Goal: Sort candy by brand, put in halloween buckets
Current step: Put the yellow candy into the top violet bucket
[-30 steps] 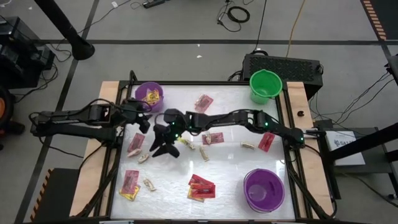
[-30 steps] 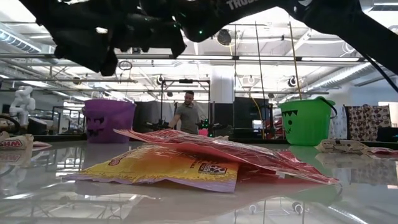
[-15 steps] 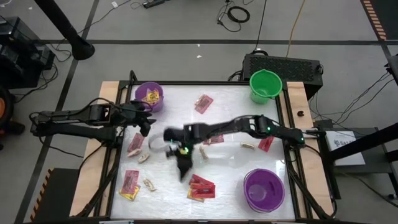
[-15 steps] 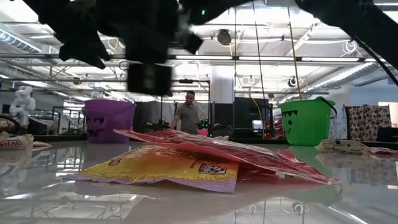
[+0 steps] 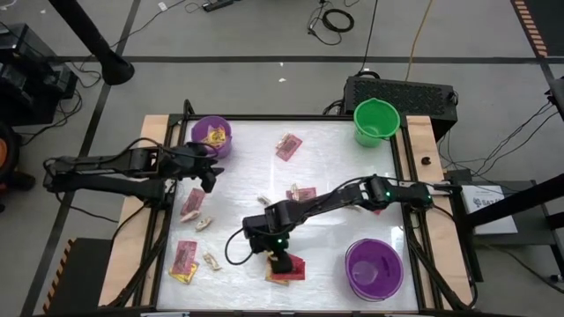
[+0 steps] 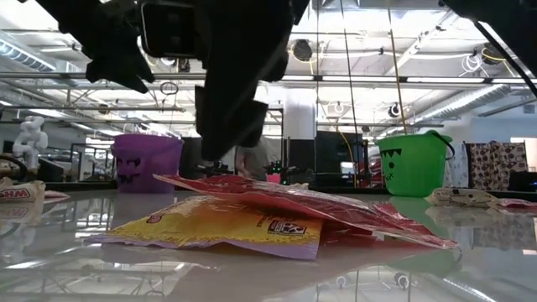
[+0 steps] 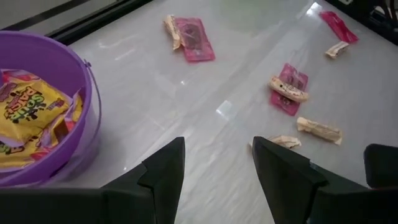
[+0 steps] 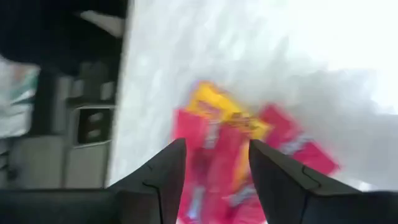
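— Which step are you on?

— I have the right gripper [image 5: 280, 262] hanging over the stack of red and yellow packets [image 5: 287, 267] near the tabletop's [image 5: 326, 150] front edge, jaws released, nothing in them. I'd call it the reach before a pick.

— And the left arm?

— The left gripper [image 5: 209, 179] waits beside the purple bucket [image 5: 211, 136] at the back left, jaws released too. That bucket already holds yellow packets [image 7: 28, 112].

— Next move?

— Lower onto the stack and take one packet, not the overlapping lot, then choose its bucket: the green bucket [image 5: 376, 121], or the other purple bucket [image 5: 374, 268] at front right. More candy lies scattered about.
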Motion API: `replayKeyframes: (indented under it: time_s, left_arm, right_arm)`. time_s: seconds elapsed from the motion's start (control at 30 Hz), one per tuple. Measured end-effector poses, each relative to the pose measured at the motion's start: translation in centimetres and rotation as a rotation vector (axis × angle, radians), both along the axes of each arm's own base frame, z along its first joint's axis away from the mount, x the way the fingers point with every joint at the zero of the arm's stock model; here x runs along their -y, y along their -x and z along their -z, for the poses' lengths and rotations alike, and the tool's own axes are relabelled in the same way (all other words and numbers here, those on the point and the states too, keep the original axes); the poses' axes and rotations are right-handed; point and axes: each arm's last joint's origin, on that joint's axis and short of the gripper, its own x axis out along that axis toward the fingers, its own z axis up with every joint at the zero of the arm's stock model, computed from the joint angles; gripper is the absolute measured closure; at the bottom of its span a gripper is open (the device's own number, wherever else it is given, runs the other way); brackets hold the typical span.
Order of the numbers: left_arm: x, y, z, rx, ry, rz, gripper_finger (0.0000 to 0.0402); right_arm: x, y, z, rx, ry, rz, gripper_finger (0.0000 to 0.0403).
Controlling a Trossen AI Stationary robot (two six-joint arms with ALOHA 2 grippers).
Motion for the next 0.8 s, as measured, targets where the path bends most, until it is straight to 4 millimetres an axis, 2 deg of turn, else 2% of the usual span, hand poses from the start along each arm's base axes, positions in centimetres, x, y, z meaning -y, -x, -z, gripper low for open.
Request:
replayKeyframes:
  time_s: [0.23, 0.5, 0.7, 0.8]
  left_arm:
    - [-0.1, -1.4, 0.8, -0.051, 0.003, 0.035, 0.0206]
    - [1.0, -2.1, 1.3, -0.052, 0.119, 0.056, 0.0206]
    - [3.2, -2.1, 1.3, -0.015, 0.255, 0.055, 0.0206]
    - [4.5, -1.9, 1.2, 0.000, 0.310, 0.058, 0.0206]
  right_arm:
    - [-1.0, 0.1, 0.1, 0.026, 0.088, 0.032, 0.0235]
    - [-2.0, 0.9, 0.1, 0.023, 0.160, -0.016, 0.0235]
    - [-5.0, 1.6, -0.6, 0.115, 0.232, -0.074, 0.0236]
    - [-6.9, 1.5, -0.7, 0.231, 0.268, -0.103, 0.0242]
